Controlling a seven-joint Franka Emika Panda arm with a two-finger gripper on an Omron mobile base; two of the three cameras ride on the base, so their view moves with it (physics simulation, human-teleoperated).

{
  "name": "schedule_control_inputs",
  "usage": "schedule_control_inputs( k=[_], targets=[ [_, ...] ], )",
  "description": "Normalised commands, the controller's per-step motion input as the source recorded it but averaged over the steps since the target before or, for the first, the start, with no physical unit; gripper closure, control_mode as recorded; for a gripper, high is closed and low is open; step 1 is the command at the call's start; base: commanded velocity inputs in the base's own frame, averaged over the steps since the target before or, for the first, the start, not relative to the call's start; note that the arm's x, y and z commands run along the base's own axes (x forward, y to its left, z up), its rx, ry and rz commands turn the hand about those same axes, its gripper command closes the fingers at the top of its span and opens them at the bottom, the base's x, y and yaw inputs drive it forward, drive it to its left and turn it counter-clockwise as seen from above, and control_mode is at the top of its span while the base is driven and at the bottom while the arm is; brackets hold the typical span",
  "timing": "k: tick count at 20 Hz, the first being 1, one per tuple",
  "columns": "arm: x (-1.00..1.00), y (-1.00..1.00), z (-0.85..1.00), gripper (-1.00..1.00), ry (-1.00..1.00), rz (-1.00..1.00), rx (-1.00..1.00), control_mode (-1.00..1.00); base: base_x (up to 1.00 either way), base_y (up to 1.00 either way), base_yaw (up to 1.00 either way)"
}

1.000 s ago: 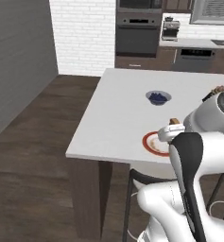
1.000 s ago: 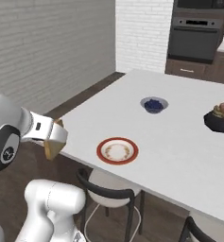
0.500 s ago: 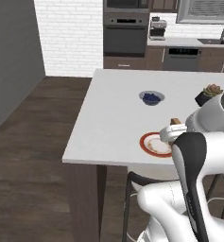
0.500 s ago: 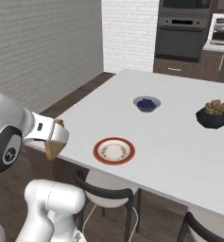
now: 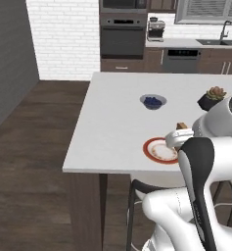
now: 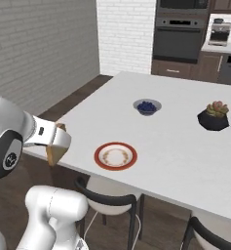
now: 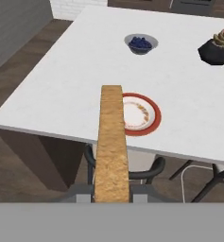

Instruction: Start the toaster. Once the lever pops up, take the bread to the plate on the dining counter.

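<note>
My gripper (image 6: 57, 140) is shut on the bread (image 6: 55, 148), a tan slice held on edge beside the near left corner of the dining counter (image 6: 175, 141). From the hand, the bread (image 7: 111, 142) runs up the middle, its far part over the left rim of the plate (image 7: 142, 115). The red-rimmed plate (image 6: 115, 156) lies near the counter's front edge, to the right of the bread. In the left base view, the bread (image 5: 181, 126) peeks out above my arm, just beyond the plate (image 5: 158, 149). The toaster is out of view.
A grey bowl of blue berries (image 6: 146, 106) and a dark potted plant (image 6: 214, 115) stand farther back on the counter. Black-framed chairs (image 6: 107, 195) are tucked under its front edge. Wall ovens (image 5: 124, 34) and a worktop line the back wall.
The whole picture has shifted as the base drove, and the counter and plate now sit farther left. The bread stays in my gripper.
</note>
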Motion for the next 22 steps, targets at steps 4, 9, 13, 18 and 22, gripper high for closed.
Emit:
schedule_control_inputs(
  k=[4, 9, 13, 18, 22],
  targets=[
    [0.35, -0.2, -0.1, 1.0, 0.0, 0.0, 0.03, -1.0, 0.27, -0.07, -0.03],
    [0.8, -0.55, -0.38, 1.0, 0.0, 0.06, 0.02, -1.0, 0.0, 0.0, 0.0],
    [0.73, -0.74, -0.23, 1.0, -0.01, 0.17, 0.09, -1.0, 0.0, 0.0, 0.0],
    [0.68, -0.52, -0.32, 1.0, 0.0, 0.17, 0.12, -1.0, 0.0, 0.0, 0.0],
    [0.98, -0.24, -0.26, 1.0, 0.08, 0.07, 0.19, -1.0, 0.0, 0.0, 0.0]
  ],
)
